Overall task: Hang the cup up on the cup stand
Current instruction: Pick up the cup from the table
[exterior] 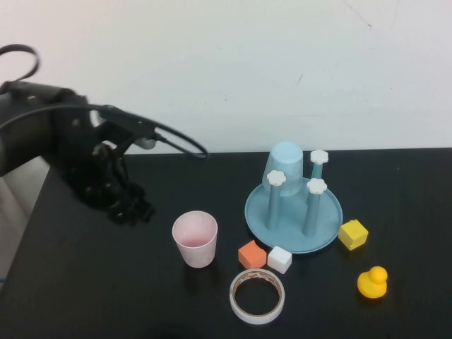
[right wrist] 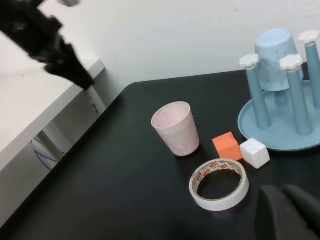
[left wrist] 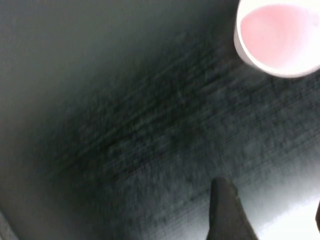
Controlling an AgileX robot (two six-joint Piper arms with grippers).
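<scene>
The pale pink cup (exterior: 195,239) stands upright on the black table, left of the cup stand (exterior: 326,224), and shows again in the right wrist view as the cup (right wrist: 176,128). The stand's blue pegs carry white flower caps; one peg holds an upturned light blue cup (exterior: 286,164). My left gripper (exterior: 133,210) hovers well above the table a short way left of the pink cup, open and empty. Its wrist view shows the cup (left wrist: 277,37) ahead of the spread left gripper (left wrist: 272,210). My right gripper (right wrist: 282,192) is shut, empty, near the tape roll (right wrist: 220,200).
In front of the stand lie an orange cube (exterior: 251,254), a white cube (exterior: 280,259) and the tape roll (exterior: 258,318). A yellow cube (exterior: 352,234) and a yellow duck (exterior: 372,282) sit to the right. The table's left edge runs close by the left arm.
</scene>
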